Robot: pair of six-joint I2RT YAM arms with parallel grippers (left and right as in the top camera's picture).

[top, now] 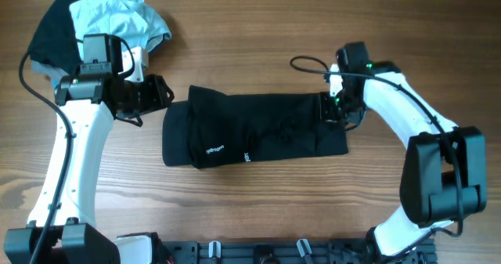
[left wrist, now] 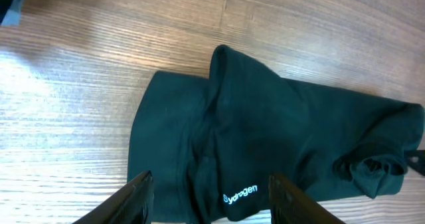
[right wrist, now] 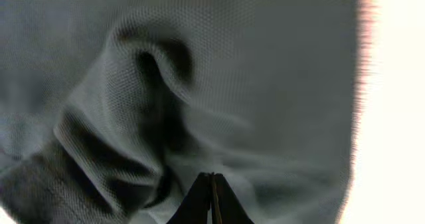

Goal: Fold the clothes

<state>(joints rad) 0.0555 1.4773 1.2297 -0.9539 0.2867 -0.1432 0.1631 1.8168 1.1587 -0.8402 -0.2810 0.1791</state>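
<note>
In the overhead view the bench (top: 258,209) is lit evenly from above, and only soft shadows are cast. Pale glare is seen on its wood in the left wrist view; the right wrist view is overexposed, the black garment (right wrist: 199,84) washed grey.

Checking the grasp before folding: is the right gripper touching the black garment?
Not touching. The right wrist view shows the right gripper shut and empty, above the black garment.
</note>
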